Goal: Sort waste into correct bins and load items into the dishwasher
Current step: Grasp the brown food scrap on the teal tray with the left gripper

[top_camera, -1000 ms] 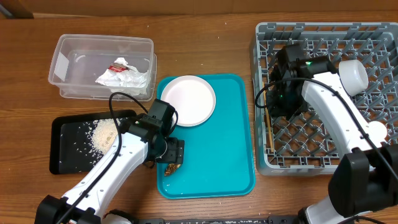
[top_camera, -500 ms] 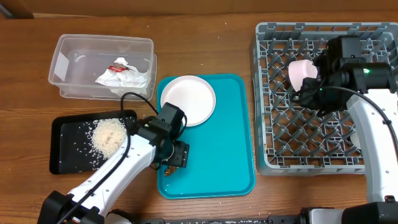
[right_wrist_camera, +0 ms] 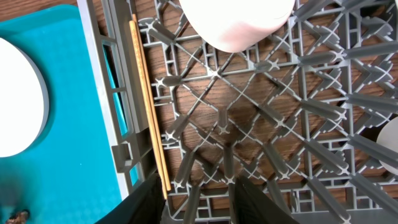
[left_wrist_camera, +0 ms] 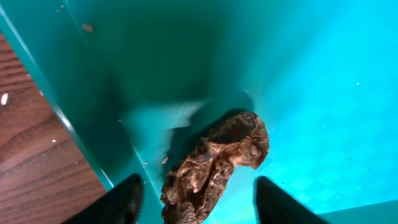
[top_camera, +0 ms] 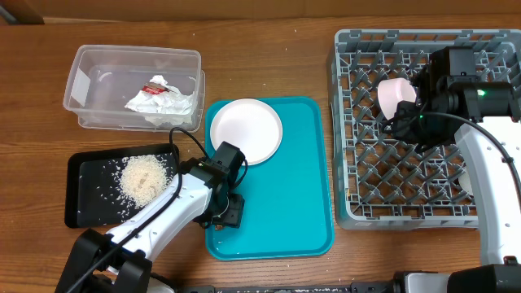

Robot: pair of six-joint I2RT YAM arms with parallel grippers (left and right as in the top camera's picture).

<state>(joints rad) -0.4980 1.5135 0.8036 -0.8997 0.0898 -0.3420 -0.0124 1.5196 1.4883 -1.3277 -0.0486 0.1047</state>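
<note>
The brown food scrap [left_wrist_camera: 214, 167] lies on the teal tray [top_camera: 301, 203] near its front left edge. My left gripper [top_camera: 227, 213] hangs over it, open, one finger [left_wrist_camera: 124, 200] on each side of the scrap with a gap to both. A white plate [top_camera: 246, 130] sits at the back of that tray. The red-and-white wrapper [top_camera: 163, 98] lies in the clear tub [top_camera: 89, 61], and the rice [top_camera: 145, 177] lies in the black tray [top_camera: 81, 203]. My right gripper [right_wrist_camera: 202, 202] is open over the grey dish rack [top_camera: 407, 45], holding nothing. A pinkish bowl [top_camera: 394, 95] rests in the rack.
Two thin wooden sticks lie along the rack's left wall. Another white dish [right_wrist_camera: 388, 142] stands in the rack to the right, mostly hidden by my right arm in the overhead view. Bare wooden table [left_wrist_camera: 31, 155] borders the teal tray's left edge.
My left fingers have drawn closer together around the scrap and the arm has shifted slightly. The right arm rose and shifted sideways over the rack a second ago and has since held still.
</note>
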